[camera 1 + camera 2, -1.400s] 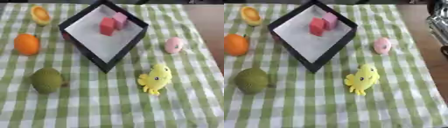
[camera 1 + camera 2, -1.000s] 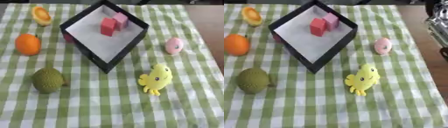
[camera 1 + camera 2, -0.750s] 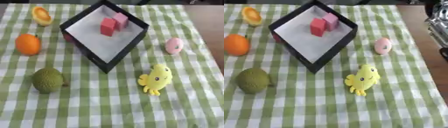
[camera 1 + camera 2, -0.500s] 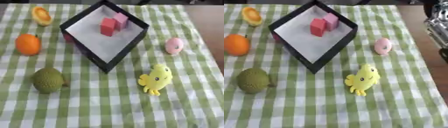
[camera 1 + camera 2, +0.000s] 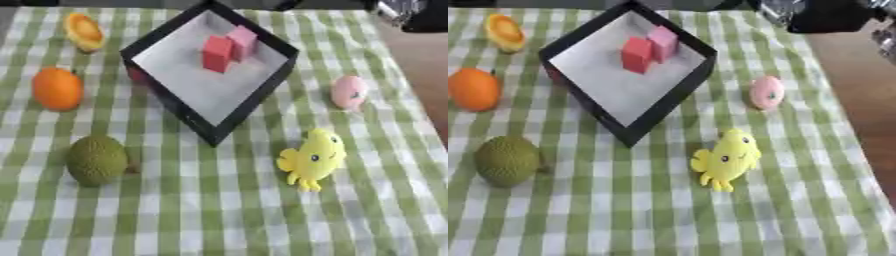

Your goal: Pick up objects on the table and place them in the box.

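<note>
A black box (image 5: 251, 102) with a white floor stands cornerwise at the back middle, holding a red cube (image 5: 216, 53) and a pink cube (image 5: 242, 42). On the green checked cloth lie an orange (image 5: 58, 89), a cut yellow-orange fruit (image 5: 85, 32), a bumpy green fruit (image 5: 96, 160), a yellow chick toy (image 5: 312, 157) and a pink egg-shaped toy (image 5: 350, 92). A dark shape with silver parts, my right hand (image 5: 824, 15), shows at the top right corner, beyond the pink toy and apart from it. My left hand is out of sight.
The cloth ends at the right, where bare brown table (image 5: 859, 80) shows. A red thing peeks out at the box's left outer wall (image 5: 136, 75). Open cloth lies in front of the box and toys.
My right arm has come in from the right edge to the top right corner, nearer the box's far side. The objects on the cloth have not moved.
</note>
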`<action>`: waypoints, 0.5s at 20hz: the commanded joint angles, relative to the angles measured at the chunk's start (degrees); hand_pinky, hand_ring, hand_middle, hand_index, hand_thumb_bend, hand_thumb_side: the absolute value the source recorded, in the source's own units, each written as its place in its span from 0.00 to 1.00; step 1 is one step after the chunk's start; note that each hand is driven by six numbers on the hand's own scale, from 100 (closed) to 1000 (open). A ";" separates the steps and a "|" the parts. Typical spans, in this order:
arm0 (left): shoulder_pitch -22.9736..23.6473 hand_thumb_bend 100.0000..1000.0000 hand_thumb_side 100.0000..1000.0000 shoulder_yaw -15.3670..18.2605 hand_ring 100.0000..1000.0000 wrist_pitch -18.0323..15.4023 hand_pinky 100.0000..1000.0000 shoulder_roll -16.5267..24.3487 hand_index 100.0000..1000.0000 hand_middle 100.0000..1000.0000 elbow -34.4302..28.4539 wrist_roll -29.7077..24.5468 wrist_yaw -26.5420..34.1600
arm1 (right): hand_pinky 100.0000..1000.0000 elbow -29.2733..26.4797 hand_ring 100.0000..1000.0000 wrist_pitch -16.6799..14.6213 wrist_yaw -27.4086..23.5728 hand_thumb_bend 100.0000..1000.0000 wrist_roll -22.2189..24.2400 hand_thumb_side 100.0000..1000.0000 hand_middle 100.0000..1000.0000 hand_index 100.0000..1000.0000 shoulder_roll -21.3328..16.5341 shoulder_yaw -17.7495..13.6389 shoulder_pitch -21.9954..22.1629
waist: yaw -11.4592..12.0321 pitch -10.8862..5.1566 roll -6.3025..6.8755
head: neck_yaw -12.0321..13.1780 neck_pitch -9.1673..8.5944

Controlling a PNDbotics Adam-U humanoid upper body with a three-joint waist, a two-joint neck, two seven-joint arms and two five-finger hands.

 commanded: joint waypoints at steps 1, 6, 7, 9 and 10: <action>-0.57 0.75 0.67 0.49 0.82 0.22 0.78 2.36 0.81 0.77 -1.24 -0.11 0.15 | 0.87 -0.98 0.80 -5.08 3.11 0.24 5.82 0.35 0.81 0.82 -3.95 -0.79 -0.91 | 0.06 -1.87 0.02 | -0.04 -0.07; -0.35 0.75 0.67 0.45 0.82 0.48 0.79 2.51 0.81 0.77 -1.56 -0.10 0.26 | 0.87 -0.98 0.81 -11.75 4.89 0.27 9.80 0.35 0.81 0.82 -5.26 0.73 -0.93 | 0.29 -1.80 -0.13 | -0.09 -0.07; -0.34 0.74 0.67 0.43 0.82 0.50 0.79 2.52 0.81 0.77 -1.60 -0.12 0.29 | 0.86 -0.98 0.80 -12.67 4.96 0.28 10.09 0.34 0.81 0.83 -5.36 1.07 -0.91 | 0.34 -1.79 -0.14 | -0.10 -0.07; -0.35 0.74 0.67 0.43 0.82 0.50 0.79 2.51 0.81 0.77 -1.70 -0.14 0.34 | 0.86 -0.98 0.80 -13.91 4.81 0.30 10.72 0.32 0.81 0.83 -5.48 1.73 -0.74 | 0.41 -1.77 -0.18 | -0.08 -0.07; -0.35 0.74 0.67 0.40 0.82 0.50 0.79 2.50 0.81 0.77 -1.75 -0.16 0.36 | 0.86 -0.98 0.80 -14.28 4.65 0.31 11.13 0.31 0.81 0.83 -5.52 2.08 -0.54 | 0.45 -1.75 -0.20 | -0.05 -0.07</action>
